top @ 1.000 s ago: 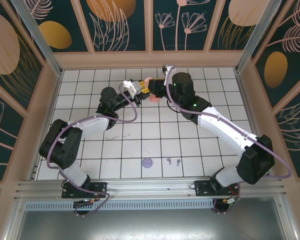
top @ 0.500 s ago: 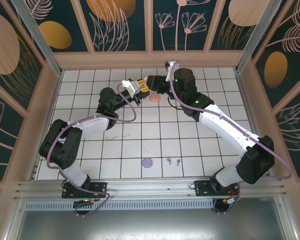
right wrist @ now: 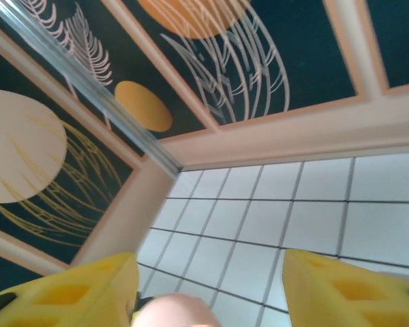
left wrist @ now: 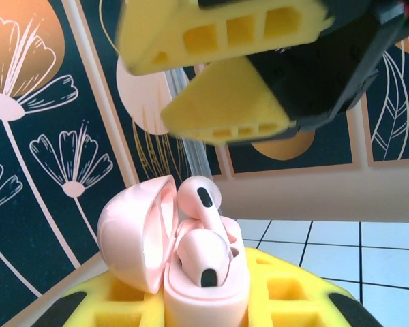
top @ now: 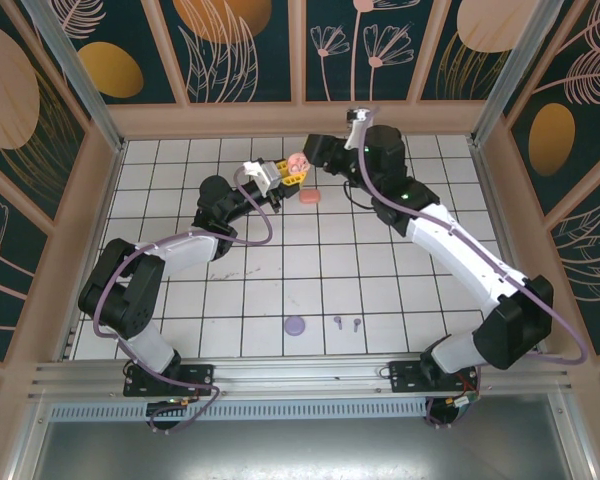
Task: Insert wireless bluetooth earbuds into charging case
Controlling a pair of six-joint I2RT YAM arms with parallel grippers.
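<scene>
While both peach buds (left wrist: 204,255) sit in the open peach case (left wrist: 204,300), one stands proud and looks not fully seated. Two purple buds (top: 337,321) lie loose on the counter (top: 380,290) near a purple case (top: 295,325), so part of the work is left. The left tool (top: 283,175) is clenched on the peach case, held aloft. The right tool (left wrist: 225,78) hangs just above it, fingers apart, gripping nothing.

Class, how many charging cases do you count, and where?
3: pink case open in the left gripper, coral case on the tiles nearby, purple case near the front. More may be hidden.
</scene>
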